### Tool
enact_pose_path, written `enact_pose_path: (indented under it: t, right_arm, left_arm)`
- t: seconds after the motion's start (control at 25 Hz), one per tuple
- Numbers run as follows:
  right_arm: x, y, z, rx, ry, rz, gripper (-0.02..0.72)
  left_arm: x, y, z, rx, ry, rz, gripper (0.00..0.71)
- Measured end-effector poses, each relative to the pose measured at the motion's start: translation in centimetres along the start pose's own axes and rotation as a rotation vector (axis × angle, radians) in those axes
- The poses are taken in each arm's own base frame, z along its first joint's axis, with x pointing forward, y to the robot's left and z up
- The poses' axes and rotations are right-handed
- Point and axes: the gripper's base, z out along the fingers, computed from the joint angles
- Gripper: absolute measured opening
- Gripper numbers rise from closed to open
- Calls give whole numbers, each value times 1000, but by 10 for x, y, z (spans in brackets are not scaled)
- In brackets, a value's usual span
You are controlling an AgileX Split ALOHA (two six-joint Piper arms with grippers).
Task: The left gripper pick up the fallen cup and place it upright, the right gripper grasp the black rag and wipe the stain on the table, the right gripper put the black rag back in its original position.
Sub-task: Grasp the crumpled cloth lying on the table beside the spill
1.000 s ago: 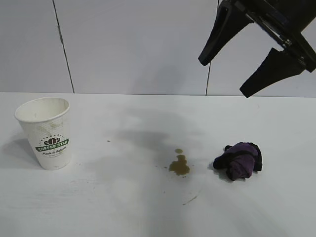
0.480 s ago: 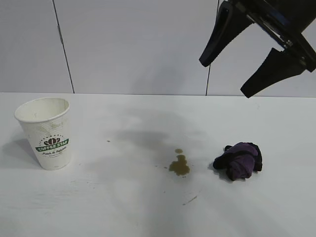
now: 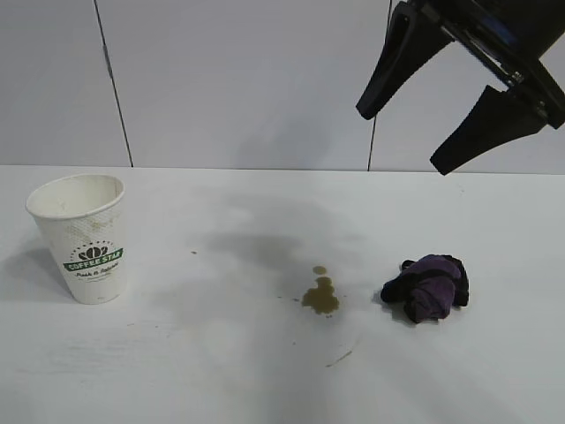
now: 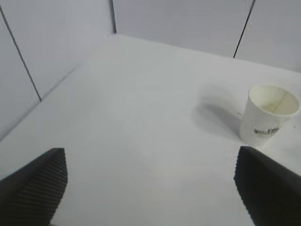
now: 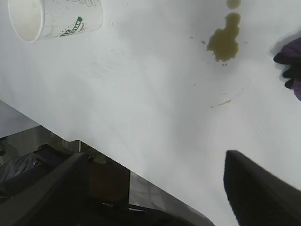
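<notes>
Exterior view: the cup [image 3: 80, 237] stands upright at the table's [image 3: 221, 371] left side, so the first step looks done and the step in hand is fetching the rag [image 3: 427, 288]. The rag lies just right of the stain [image 3: 320, 296], apart from it. The right gripper [image 3: 403, 138] hangs high above the rag, fingers spread wide and empty, touching nothing. To do it well, it should come straight down over the rag's middle, close on the bulk of the cloth, not a loose edge, and stay clear of the stain until the grip is firm.

Left wrist view: the left gripper [image 4: 150, 188] has its fingers wide apart with only bare table between them; the cup [image 4: 269, 115] stands well beyond, untouched.

Right wrist view: the right gripper's [image 5: 164, 181] fingers frame empty table; the stain [image 5: 225, 40] and a corner of the rag [image 5: 292, 66] sit farther off, the cup [image 5: 51, 18] at the far edge.
</notes>
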Motion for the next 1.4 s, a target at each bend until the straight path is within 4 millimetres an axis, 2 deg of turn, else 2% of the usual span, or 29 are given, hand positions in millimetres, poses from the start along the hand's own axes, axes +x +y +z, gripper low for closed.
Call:
enact_pose_path:
  t: [0.12,0.2,0.48,0.64,0.84,0.96,1.2,1.4]
  right_arm:
    - [0,0,0,0,0,0,547]
    - [0,0,0,0,1,0,547]
    - [-3,-1,0,9,-38,-13,547]
    - [-4,-10,3,108,-17,-133,547]
    - [-5,-26,27,315,98,-267,547]
    - [-10,-34,42,382,120,-286,547]
    - [-24,-52,70,422,93,-249,547]
    - [-27,-66,89,442,124,-235,547]
  left_arm:
    - [14,0,22,20,68,17,694]
    - [18,0,29,32,77,26,694]
    - [16,1,31,105,60,69,694]
    - [16,2,31,146,58,92,694]
    - [16,2,31,151,57,95,694]
    - [16,2,31,151,57,95,694]
    - [16,2,31,151,57,95,694]
    - [16,2,31,151,57,95,694]
